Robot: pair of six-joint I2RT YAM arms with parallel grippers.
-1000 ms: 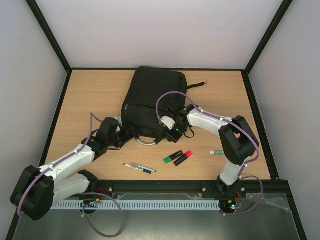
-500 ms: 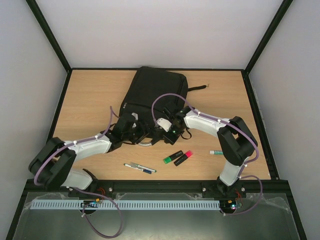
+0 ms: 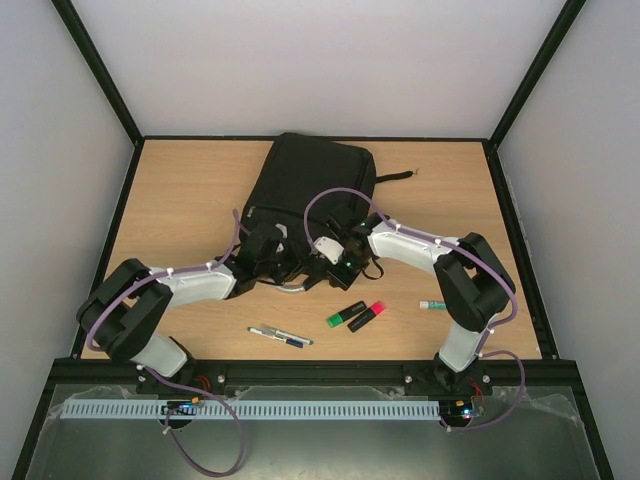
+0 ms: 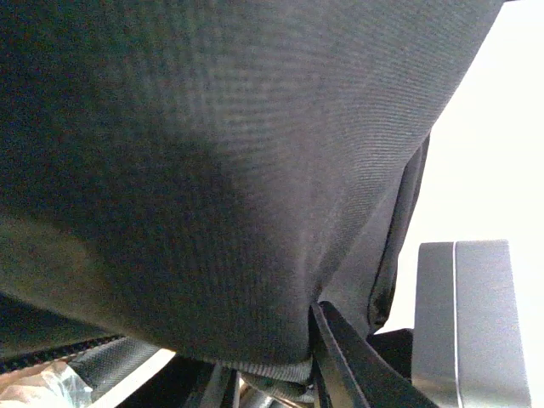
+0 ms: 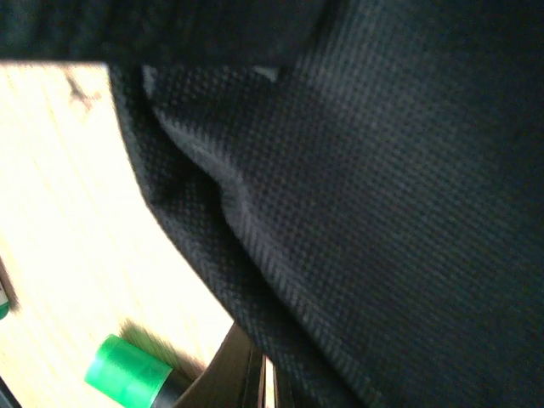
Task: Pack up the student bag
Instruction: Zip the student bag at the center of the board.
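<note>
Student bag [image 3: 310, 185] tops wooden table [image 3: 180, 200] amid white walls [image 3: 300, 60].

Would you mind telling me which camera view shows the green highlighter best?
The top external view: the green highlighter lies whole on the table, beside the pink highlighter. The right wrist view catches only its green end past the fabric of the student bag; the left wrist view shows none of it, only bag fabric.

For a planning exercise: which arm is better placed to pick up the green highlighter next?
Right, probably. The green highlighter lies close to the right gripper and shows in its wrist camera; the left gripper sits farther off, against the student bag.
</note>
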